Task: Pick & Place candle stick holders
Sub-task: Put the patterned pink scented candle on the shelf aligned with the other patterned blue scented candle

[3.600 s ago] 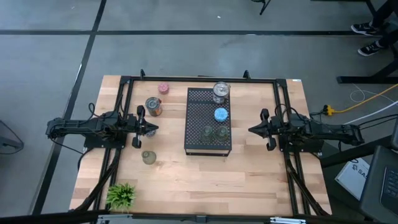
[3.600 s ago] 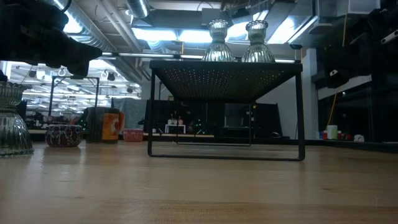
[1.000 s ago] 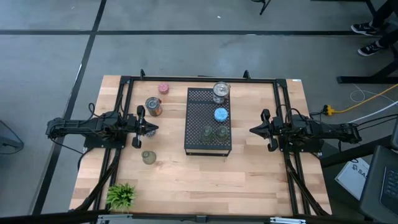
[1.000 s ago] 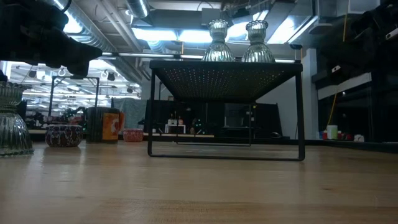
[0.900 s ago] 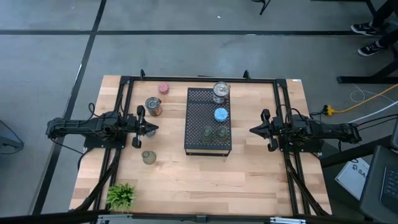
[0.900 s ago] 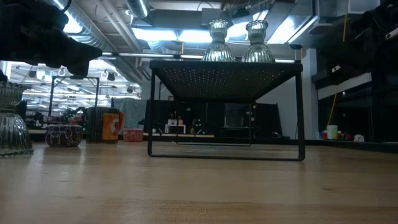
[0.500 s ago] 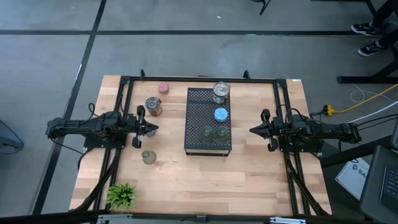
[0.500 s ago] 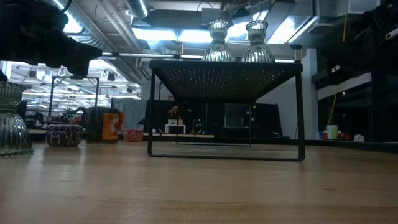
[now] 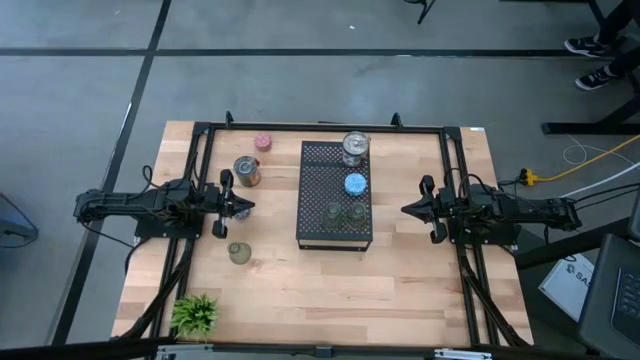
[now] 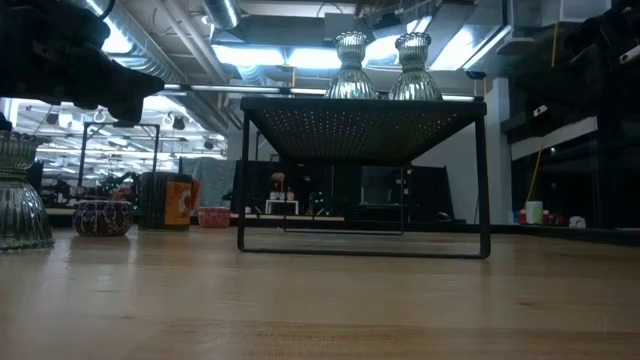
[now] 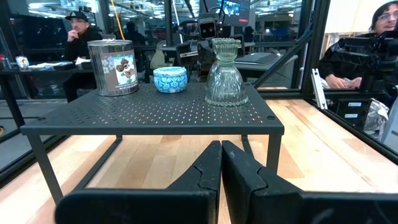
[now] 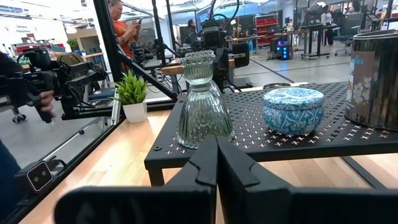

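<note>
Our left gripper (image 11: 221, 163) and right gripper (image 12: 216, 163) sit pressed together, empty, flanking the black tray (image 9: 318, 200). From above we see holders on it (blue holder (image 9: 354, 184)); wrist views reveal ribbed glass holders (image 11: 226, 73).

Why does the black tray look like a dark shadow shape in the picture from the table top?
In the low view the bright ceiling lights shine from behind, so the black tray shows as a silhouette. In the high view, even light shows its holes clearly. In the left wrist view, the glass holder glints.
</note>
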